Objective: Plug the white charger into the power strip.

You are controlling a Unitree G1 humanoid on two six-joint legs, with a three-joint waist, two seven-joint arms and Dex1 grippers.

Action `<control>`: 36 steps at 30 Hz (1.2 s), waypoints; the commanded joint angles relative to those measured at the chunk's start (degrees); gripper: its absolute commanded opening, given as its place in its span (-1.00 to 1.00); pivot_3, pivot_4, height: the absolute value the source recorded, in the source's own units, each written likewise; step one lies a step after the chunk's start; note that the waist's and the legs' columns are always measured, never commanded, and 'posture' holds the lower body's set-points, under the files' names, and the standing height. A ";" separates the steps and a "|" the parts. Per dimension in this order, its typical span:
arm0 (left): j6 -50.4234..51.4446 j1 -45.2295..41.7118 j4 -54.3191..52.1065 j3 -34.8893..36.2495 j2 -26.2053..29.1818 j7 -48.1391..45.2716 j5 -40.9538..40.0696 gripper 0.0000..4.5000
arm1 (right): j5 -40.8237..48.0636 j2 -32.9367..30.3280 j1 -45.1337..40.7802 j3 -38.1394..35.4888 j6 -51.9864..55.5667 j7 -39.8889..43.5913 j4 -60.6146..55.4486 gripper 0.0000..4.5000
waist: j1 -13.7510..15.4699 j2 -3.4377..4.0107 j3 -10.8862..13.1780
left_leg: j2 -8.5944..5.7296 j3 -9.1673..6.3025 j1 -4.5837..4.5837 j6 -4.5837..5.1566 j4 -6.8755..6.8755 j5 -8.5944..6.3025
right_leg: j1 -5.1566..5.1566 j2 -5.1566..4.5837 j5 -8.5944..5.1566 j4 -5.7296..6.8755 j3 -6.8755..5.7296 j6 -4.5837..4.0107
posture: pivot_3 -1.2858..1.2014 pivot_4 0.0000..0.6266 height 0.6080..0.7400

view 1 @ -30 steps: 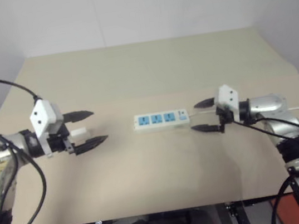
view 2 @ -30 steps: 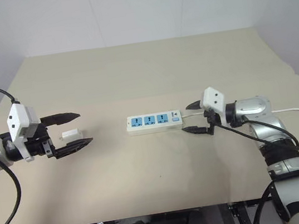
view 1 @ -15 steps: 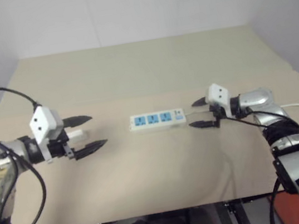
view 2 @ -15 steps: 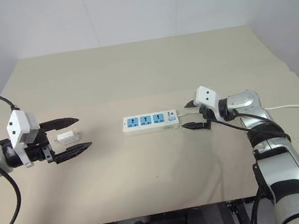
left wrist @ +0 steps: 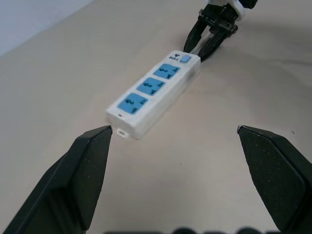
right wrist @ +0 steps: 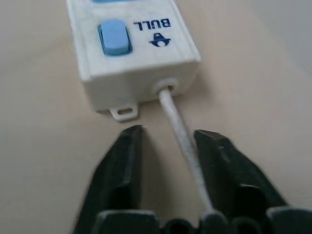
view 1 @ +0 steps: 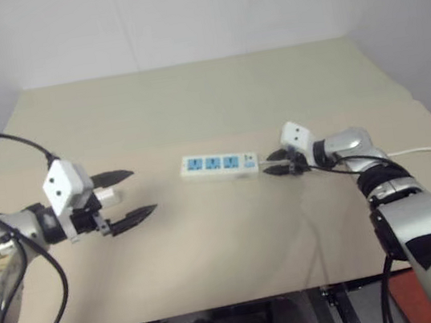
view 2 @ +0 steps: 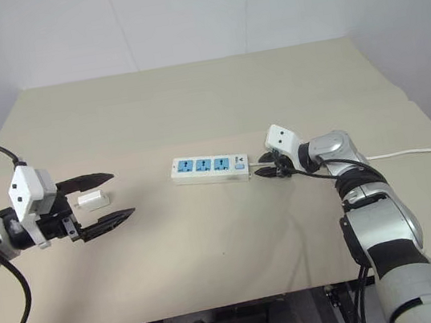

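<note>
Two claws over a tan bench (view 2: 189,92), well apart, one at each side.

At the left: left claw (view 2: 123,193) spread wide, gripping nothing, its black fingers (left wrist: 87,165) pointing across the bench toward the power strip (view 2: 208,167). Well below those fingers: the white charger (view 2: 93,200), lying flat on the bench, unheld. Not touching a finger, well clear of them.

Mid-bench: power strip lying flat, three blue socket faces up, all three unfilled, small blue switch (right wrist: 114,37) at the end nearer the right claw. Charger well apart from the strip, off to the robot's left of it.

At the right: right claw (view 2: 259,165) low at the switch end of the strip, fingertips just short of the casing. Fingers (right wrist: 122,165) drawn in to a narrow gap but parted, one on each side of the thin white cord (right wrist: 183,139) at its exit from the strip. Not clamped: bare bench visible between cord and one finger. Beyond the claw, cord trailing off toward the bench's right edge.
</note>
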 commanded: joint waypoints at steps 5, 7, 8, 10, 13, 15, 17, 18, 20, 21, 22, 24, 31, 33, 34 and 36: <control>0.00 -0.14 -1.87 2.26 0.57 0.94 -1.04 1.00 | -1.27 -1.42 1.36 0.20 -0.85 2.42 -0.33 -0.99 | 0.01 0.00 0.00 | 0.00 0.00 -0.01 0.00 0.00 0.00 | 0.01 0.00 0.00 -0.02 0.00 0.00 | 0.03 -0.52 1.00; -0.06 -0.36 -1.79 2.07 0.59 1.09 -0.94 1.00 | -1.49 -1.81 2.01 0.40 -1.27 2.32 -1.38 -0.99 | 0.06 0.00 0.00 | 0.00 -0.01 -0.01 0.00 -0.01 0.00 | 0.01 0.00 0.00 -0.02 -0.01 0.00 | 0.03 -0.52 1.00; -0.11 -0.46 -1.77 1.97 0.58 1.11 -0.91 1.00 | -1.40 -2.14 2.56 0.43 -1.40 2.71 -2.34 -0.99 | 0.10 0.00 0.00 | 0.00 -0.01 -0.01 0.00 0.00 0.00 | 0.01 0.00 0.00 -0.01 -0.01 0.00 | 0.03 -0.52 1.00; -0.18 -0.61 -1.70 1.77 0.55 1.09 -0.89 1.00 | -1.06 -2.87 3.87 0.36 -1.41 3.71 -4.80 -0.99 | 0.23 0.00 0.00 | -0.01 -0.01 -0.02 0.00 0.00 0.00 | 0.01 -0.01 0.00 -0.03 -0.01 0.00 | 0.03 -0.52 1.00; -0.32 -0.89 -1.32 1.16 0.43 0.96 -0.71 1.00 | 0.68 -5.02 8.35 -0.17 -0.20 6.47 -13.40 -0.99 | 0.81 0.01 0.00 | 0.00 -0.04 -0.04 0.00 -0.01 0.00 | 0.00 -0.01 0.00 -0.04 -0.03 0.00 | 0.03 -0.52 1.00; -0.26 -0.86 -1.35 0.94 0.29 0.81 -0.87 1.00 | 3.41 -6.21 12.60 -1.47 3.38 7.78 -21.58 -0.99 | 1.30 0.00 0.00 | 0.00 -0.04 -0.05 0.01 -0.01 -0.01 | -0.01 -0.01 0.00 -0.06 -0.04 0.00 | 0.03 -0.52 1.00; -0.27 -0.92 -1.18 0.59 0.18 0.68 -0.86 1.00 | 7.04 -8.13 19.18 -3.04 9.90 8.92 -34.42 -0.99 | 1.57 0.01 0.00 | 0.01 -0.05 -0.06 0.03 0.00 -0.02 | -0.01 -0.01 0.00 -0.06 -0.05 0.00 | 0.03 -0.52 1.00; -0.28 -0.96 -1.08 0.45 0.15 0.63 -0.83 1.00 | 8.20 -9.00 22.04 -3.64 12.68 8.89 -39.97 -0.99 | 1.84 0.01 0.00 | 0.02 -0.05 -0.10 0.03 -0.01 -0.02 | -0.03 -0.01 0.00 -0.07 -0.06 0.00 | 0.03 -0.52 1.00; -0.29 -1.18 -0.83 0.18 0.17 0.48 -0.82 1.00 | 10.90 -10.50 27.70 -5.18 20.26 7.35 -51.47 -0.99 | 2.00 0.01 0.00 | 0.03 -0.08 -0.11 0.08 0.01 -0.05 | -0.03 -0.01 0.00 -0.05 -0.08 0.00 | 0.03 -0.52 1.00; -0.30 -1.41 -0.62 0.00 0.19 0.38 -0.84 1.00 | 12.46 -11.04 30.38 -6.26 25.21 5.92 -57.39 -0.99 | 2.13 0.01 -0.01 | 0.01 -0.07 -0.14 0.09 0.01 -0.06 | -0.06 -0.02 0.00 -0.06 -0.07 0.00 | 0.03 -0.52 1.00; -0.31 -1.57 -0.48 -0.12 0.21 0.31 -0.85 1.00 | 13.55 -11.44 32.31 -7.05 28.95 4.82 -61.77 -0.99 | 2.16 0.01 0.00 | 0.00 -0.07 -0.11 0.10 0.03 -0.06 | -0.04 -0.01 0.00 -0.04 -0.07 0.00 | 0.03 -0.52 1.00; -0.35 -2.15 -0.08 -0.69 0.25 0.05 -0.85 1.00 | 15.15 -12.75 36.89 -8.49 35.42 2.95 -70.81 -0.99 | 2.05 0.01 0.00 | -0.01 -0.04 -0.11 0.11 0.03 -0.07 | -0.07 0.00 0.00 0.01 -0.05 0.00 | 0.03 -0.52 1.00; -0.96 -4.97 1.76 -3.52 -0.33 -0.84 -0.32 1.00 | 15.48 -11.17 44.35 -9.36 46.37 -7.28 -83.52 -0.57 | 2.12 0.01 0.00 | -0.05 -0.03 -0.02 0.11 0.07 -0.07 | -0.04 0.03 -0.01 -0.10 -0.04 -0.01 | 0.03 -0.52 1.00; -1.05 -5.75 2.09 -4.25 -0.55 -0.89 -0.12 1.00 | 16.08 -10.10 45.17 -9.87 47.02 -9.39 -84.21 -0.27 | 2.38 0.01 0.00 | -0.05 -0.05 -0.01 0.10 0.08 -0.06 | -0.04 0.03 -0.01 -0.06 -0.05 -0.02 | 0.03 -0.52 1.00; -1.06 -6.04 2.23 -4.49 -0.62 -0.94 -0.03 1.00 | 16.75 -9.75 45.56 -10.32 47.30 -9.89 -84.67 -0.14 | 2.49 0.01 0.00 | -0.06 -0.05 -0.01 0.10 0.08 -0.06 | -0.04 0.03 -0.01 -0.06 -0.04 -0.02 | 0.03 -0.52 1.00; -1.07 -6.23 2.36 -4.65 -0.59 -1.08 0.03 1.00 | 17.87 -9.66 46.42 -11.02 47.12 -10.19 -85.54 0.18 | 2.69 0.01 0.00 | -0.07 -0.05 -0.02 0.09 0.09 -0.05 | -0.04 0.03 0.00 -0.06 -0.04 -0.02 | 0.03 -0.52 1.00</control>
